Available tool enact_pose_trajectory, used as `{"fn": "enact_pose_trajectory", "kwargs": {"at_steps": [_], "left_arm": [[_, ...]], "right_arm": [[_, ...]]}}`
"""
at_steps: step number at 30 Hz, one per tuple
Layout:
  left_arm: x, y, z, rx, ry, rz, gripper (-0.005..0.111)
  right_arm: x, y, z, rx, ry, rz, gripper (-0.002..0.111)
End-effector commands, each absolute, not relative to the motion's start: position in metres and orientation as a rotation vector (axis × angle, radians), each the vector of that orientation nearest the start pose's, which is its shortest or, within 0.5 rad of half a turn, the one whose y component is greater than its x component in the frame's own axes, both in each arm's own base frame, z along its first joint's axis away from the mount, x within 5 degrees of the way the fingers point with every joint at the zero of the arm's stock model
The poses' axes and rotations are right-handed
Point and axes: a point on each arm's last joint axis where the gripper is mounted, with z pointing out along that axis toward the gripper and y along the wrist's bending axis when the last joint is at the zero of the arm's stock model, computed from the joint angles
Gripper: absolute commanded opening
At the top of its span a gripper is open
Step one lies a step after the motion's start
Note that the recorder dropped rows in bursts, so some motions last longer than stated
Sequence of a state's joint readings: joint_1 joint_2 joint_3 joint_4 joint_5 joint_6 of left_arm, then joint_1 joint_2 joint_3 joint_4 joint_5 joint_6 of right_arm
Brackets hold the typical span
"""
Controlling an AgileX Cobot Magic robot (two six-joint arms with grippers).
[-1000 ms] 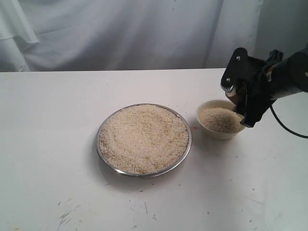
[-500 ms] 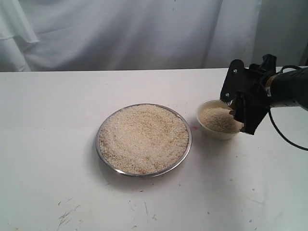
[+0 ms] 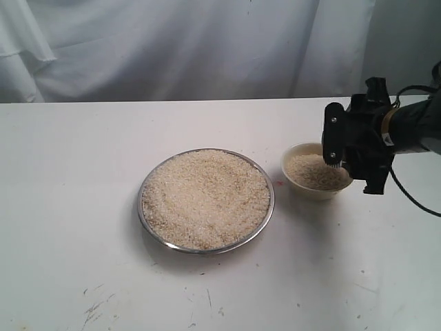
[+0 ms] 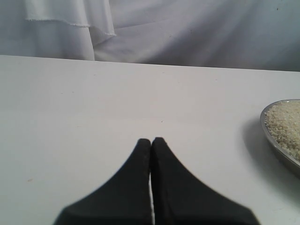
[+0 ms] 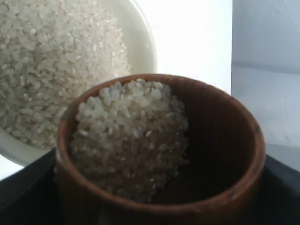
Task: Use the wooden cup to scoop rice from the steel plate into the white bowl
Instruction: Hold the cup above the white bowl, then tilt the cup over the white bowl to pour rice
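Plate: one wide, shallow, round steel plate (image 3: pixel 207 250) is sitting mid-table, its thin raised rim shining silver.
Rice: small, beige, uncooked rice (image 3: pixel 205 198) is lying in three lots. A loose, grainy bed is filling the plate almost to the rim, a mound (image 3: pixel 313 171) is sitting in the bowl, and a smaller heap (image 5: pixel 131 140) is resting in the cup.
Bowl: one small, smooth, round cream-white bowl (image 3: pixel 310 192) is standing just right of the plate, apart from it.
Cup: one reddish-brown, round, grained wooden cup (image 5: pixel 220 140) is showing a dark inner wall. Its grains are banking against the side nearest the bowl. From the room it is mostly hiding behind the gripper.
Right gripper: one black, blocky right gripper (image 3: pixel 353 160) is spreading its jaws wide around the wooden cup and gripping it, close against the bowl's right-hand rim.
Left gripper: one matte black left gripper (image 4: pixel 151 140) is pressing its two tapered fingers together on nothing, low over bare table, with the plate's edge off to one side.
Table: one flat white table (image 3: pixel 69 172) is carrying everything and showing small dark scuffs near its front.
Backdrop: a white cloth (image 3: pixel 172 48) is hanging in soft folds behind.
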State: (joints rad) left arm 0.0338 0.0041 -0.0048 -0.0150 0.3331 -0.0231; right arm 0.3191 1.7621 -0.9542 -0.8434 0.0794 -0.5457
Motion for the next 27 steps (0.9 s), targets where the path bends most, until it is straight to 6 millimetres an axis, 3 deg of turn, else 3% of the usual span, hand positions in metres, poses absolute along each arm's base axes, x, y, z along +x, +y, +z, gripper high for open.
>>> {"fn": "enact_pose_trajectory", "kwargs": {"at_steps": [1,9,19,27], "left_arm": [[0.054,0.001,0.184,-0.058,1.801,-0.008,0.0],[0.054,0.001,0.184,-0.058,1.801,-0.008,0.0],[0.054,0.001,0.184,-0.058,1.801,-0.008,0.0],[0.054,0.001,0.184,-0.058,1.801,-0.008,0.0]], "right_arm": [[0.354,0.109,0.19,-1.798,1.579,-0.627,0.0],[0.367,0.11,0.199,-1.858,1.549,-0.776,0.0],[0.366,0.123,0.183,-1.982,1.481,-0.816,0.0],[0.373,0.133,0.182,-1.997,1.481,-0.878,0.0]]}}
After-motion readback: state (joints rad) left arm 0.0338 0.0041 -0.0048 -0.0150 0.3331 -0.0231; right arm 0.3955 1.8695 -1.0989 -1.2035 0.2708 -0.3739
